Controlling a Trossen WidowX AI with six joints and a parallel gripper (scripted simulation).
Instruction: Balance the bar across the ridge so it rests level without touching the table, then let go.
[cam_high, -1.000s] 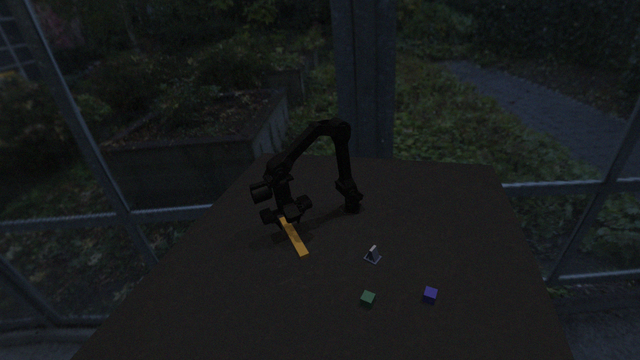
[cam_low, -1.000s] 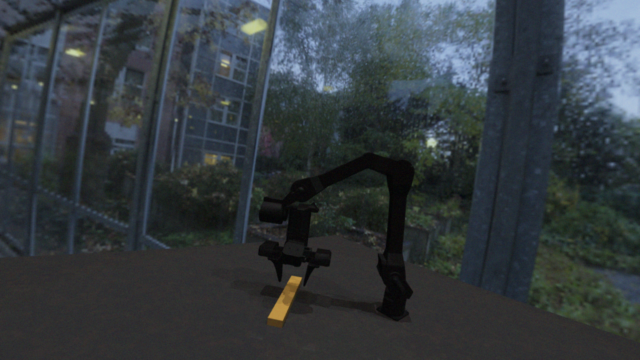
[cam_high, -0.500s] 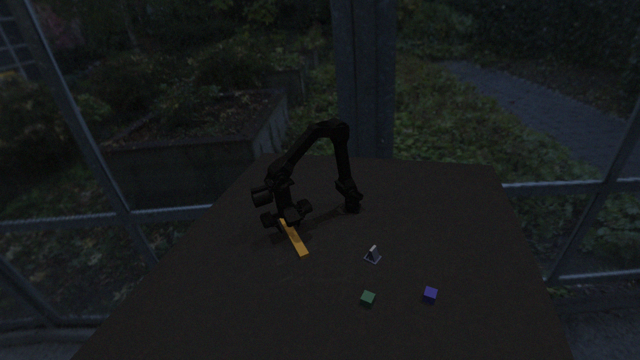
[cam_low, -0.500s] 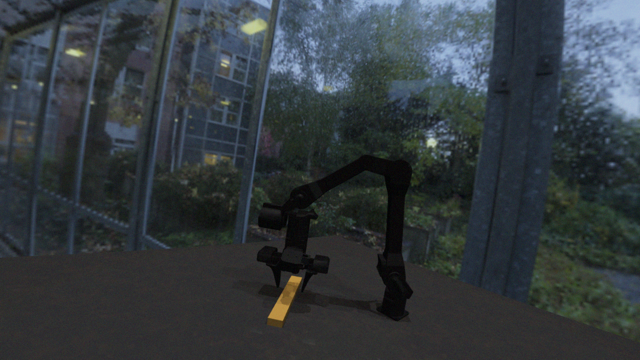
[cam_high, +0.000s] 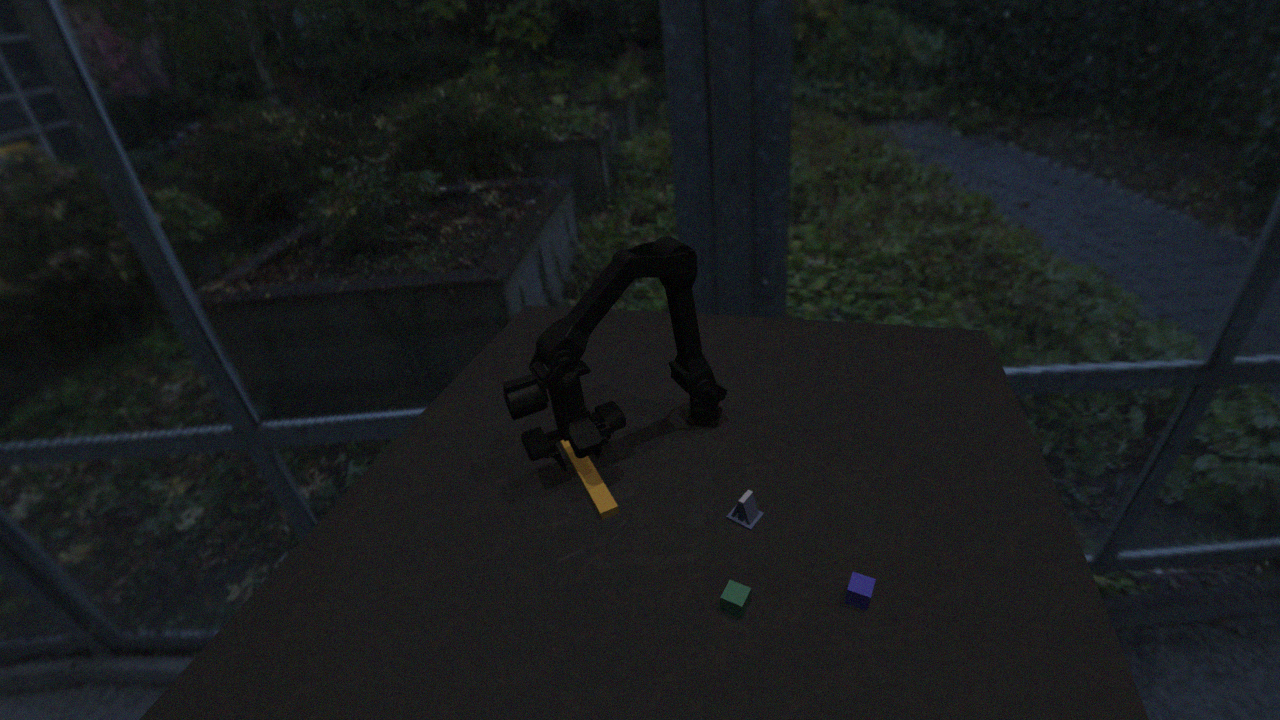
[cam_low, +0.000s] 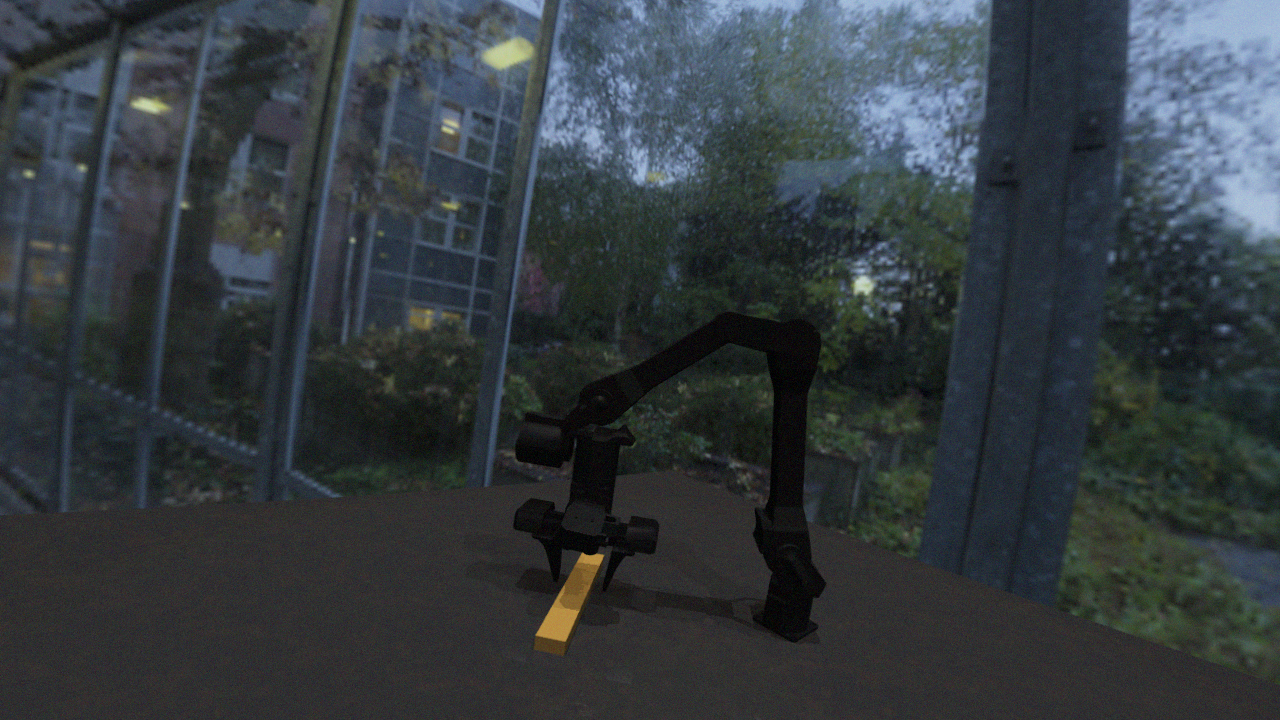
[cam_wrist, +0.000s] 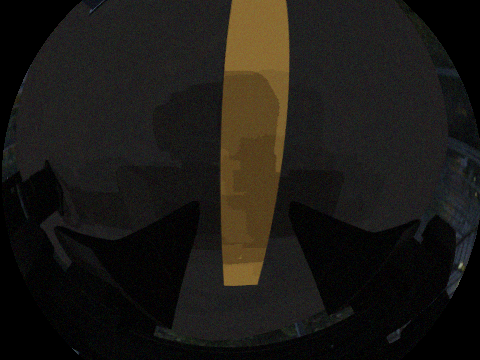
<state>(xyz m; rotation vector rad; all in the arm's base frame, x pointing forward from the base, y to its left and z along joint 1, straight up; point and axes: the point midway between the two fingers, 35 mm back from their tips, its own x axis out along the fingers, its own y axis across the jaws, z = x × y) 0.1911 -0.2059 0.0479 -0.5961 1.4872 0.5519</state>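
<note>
The orange-yellow bar (cam_high: 590, 480) (cam_low: 563, 610) (cam_wrist: 257, 40) lies flat on the table, left of the small grey ridge (cam_high: 744, 500) in the top view. The ridge stands upright on its thin base, with nothing on it; it is not seen in the exterior view. My gripper (cam_high: 583, 459) (cam_low: 580, 585) (cam_wrist: 246, 207) is open and points down, low over the bar's far end. In the wrist view one fingertip is on each side of the bar, with a gap on both sides. How far the tips are above the table is hard to tell.
A green cube (cam_high: 735, 595) and a purple cube (cam_high: 860, 589) stand on the table (cam_high: 501, 608) (cam_low: 268, 608) in front of the ridge. The arm's base (cam_high: 703, 415) (cam_low: 787, 616) stands behind the ridge in the top view. The lighting is dim.
</note>
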